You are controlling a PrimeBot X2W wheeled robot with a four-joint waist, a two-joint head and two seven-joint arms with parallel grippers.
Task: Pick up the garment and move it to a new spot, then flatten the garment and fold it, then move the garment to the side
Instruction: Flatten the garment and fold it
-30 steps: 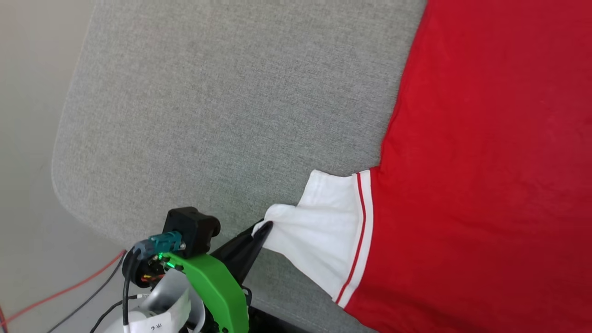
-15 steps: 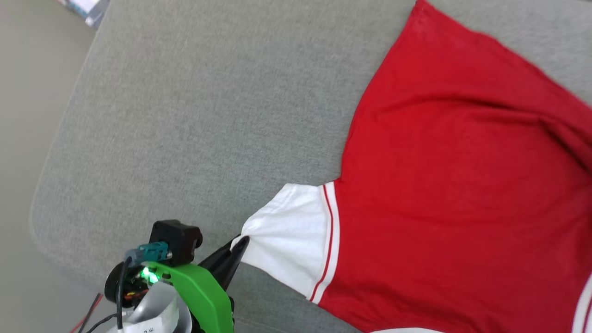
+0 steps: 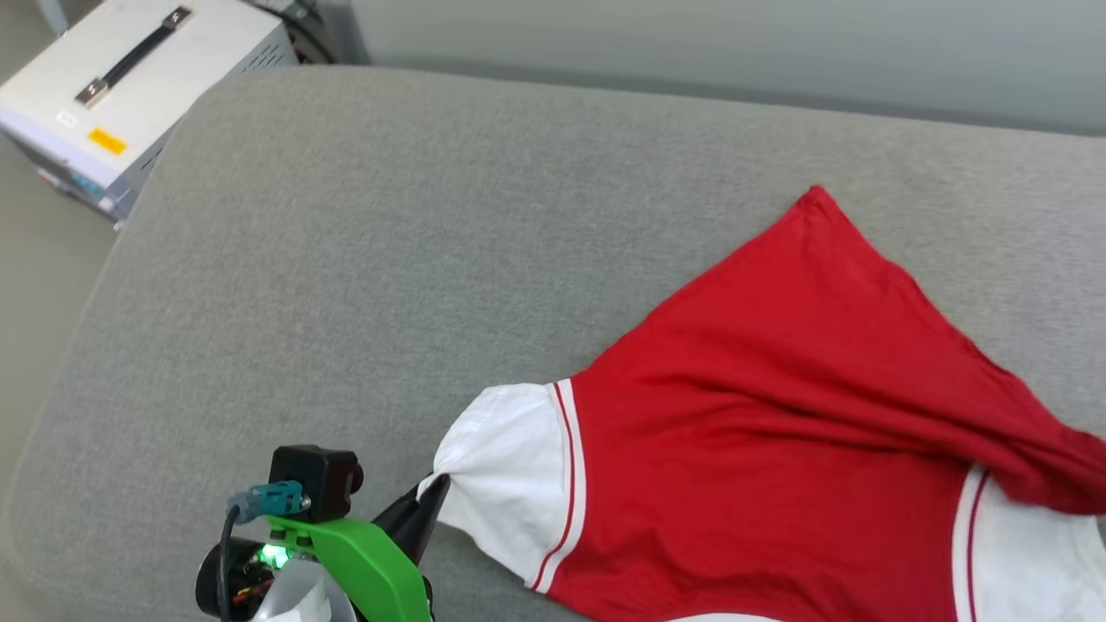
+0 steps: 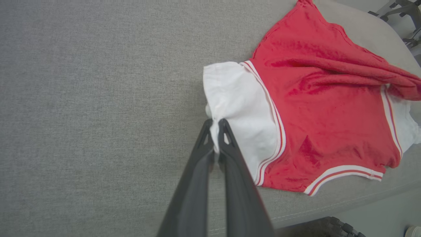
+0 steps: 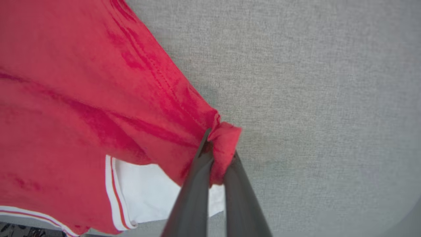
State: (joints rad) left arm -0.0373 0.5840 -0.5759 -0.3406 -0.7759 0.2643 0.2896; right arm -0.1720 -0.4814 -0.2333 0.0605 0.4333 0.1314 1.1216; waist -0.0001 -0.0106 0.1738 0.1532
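Head view has tilted up, the garment (image 3: pixel 778 449) on the grey cushion (image 3: pixel 346 259) now ridged; left wrist view, left gripper (image 4: pixel 215 126) clamped on its white sleeve (image 4: pixel 236 95); right wrist view, right gripper (image 5: pixel 218 154) pinching the red hem corner (image 5: pixel 227 135), so the fold looks begun

A grey fabric cushion (image 3: pixel 346 259) spans most of the frame. A white instrument box (image 3: pixel 199 47) with a black handle sits at upper left.

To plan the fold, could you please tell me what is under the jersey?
The jersey lies on the grey cushion, which shows beside it. Anything else beneath the cloth is covered.
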